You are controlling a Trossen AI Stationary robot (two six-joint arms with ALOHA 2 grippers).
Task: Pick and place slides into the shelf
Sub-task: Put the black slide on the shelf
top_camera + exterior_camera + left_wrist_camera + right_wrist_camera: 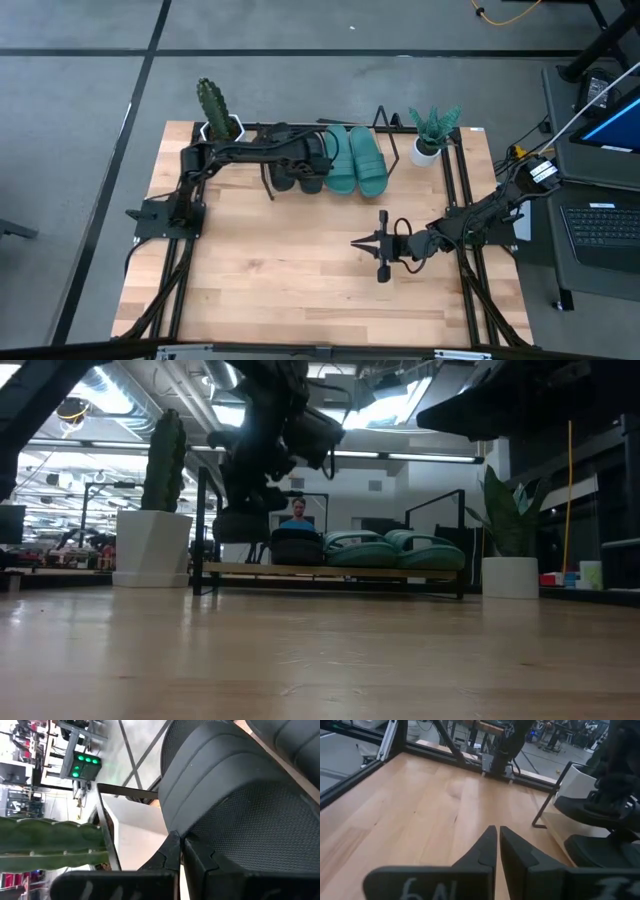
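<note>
On my overhead feed the shelf [400,128] sits along the far edge of the table [300,280], and three of the four slides I can find are on it; the left black one is still held above the board by my left gripper. The two teal slides [356,160] lie side by side on the right part of the board, touching each other. Just left of them are the two black slides [297,177], partly covered by my left arm.

The left gripper [312,152] is over the black pair. In its wrist view the fingers [172,852] are pressed together at the tips, right against the strap of a black slide [240,795]; the strap is pinched between them.

A white pot with a cactus [213,108] stands at the shelf's left end and a potted leafy plant [432,130] at its right end.

The right gripper [372,243] waits over bare tabletop, well apart from the shelf, fingers [485,847] closed on nothing.
</note>
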